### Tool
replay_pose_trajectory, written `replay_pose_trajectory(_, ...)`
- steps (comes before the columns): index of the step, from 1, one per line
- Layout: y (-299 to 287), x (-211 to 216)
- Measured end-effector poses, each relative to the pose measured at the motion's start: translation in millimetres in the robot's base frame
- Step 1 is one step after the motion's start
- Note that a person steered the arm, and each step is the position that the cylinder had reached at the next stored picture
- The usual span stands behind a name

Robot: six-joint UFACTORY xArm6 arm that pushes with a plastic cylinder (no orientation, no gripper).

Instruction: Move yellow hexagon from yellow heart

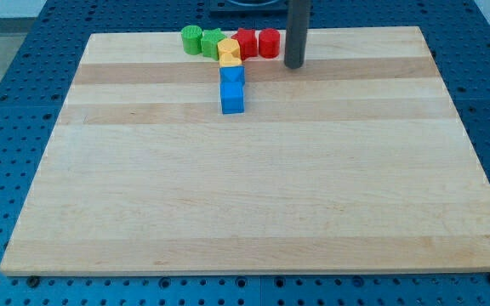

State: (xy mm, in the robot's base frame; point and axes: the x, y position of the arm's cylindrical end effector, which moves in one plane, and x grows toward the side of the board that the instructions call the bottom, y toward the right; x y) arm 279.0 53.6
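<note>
At twelve o'clock on the desk (253,212), you see my tip (293,65) at three o'clock of the yellow block (229,52), placed for a push; no jaws exist.

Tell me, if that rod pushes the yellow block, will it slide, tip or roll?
Probably slide: the yellow block looks squat and flat-bottomed on the smooth wooden board. It likely won't move alone, since the green block, red block and blue block crowd it. My tip stands to their right.

A pale wooden counter (253,187) in lengthwise planks lies on a blue perforated base (24,102). Light is even; something dark, perhaps equipment, shows at the view's top.
</note>
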Motion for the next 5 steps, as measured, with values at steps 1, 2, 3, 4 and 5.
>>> replay_pose_trajectory(1,-21,0)
replay_pose_trajectory(2,-38,-1)
replay_pose_trajectory(3,-42,-5)
replay_pose_trajectory(4,-51,-16)
replay_pose_trajectory(5,-59,-20)
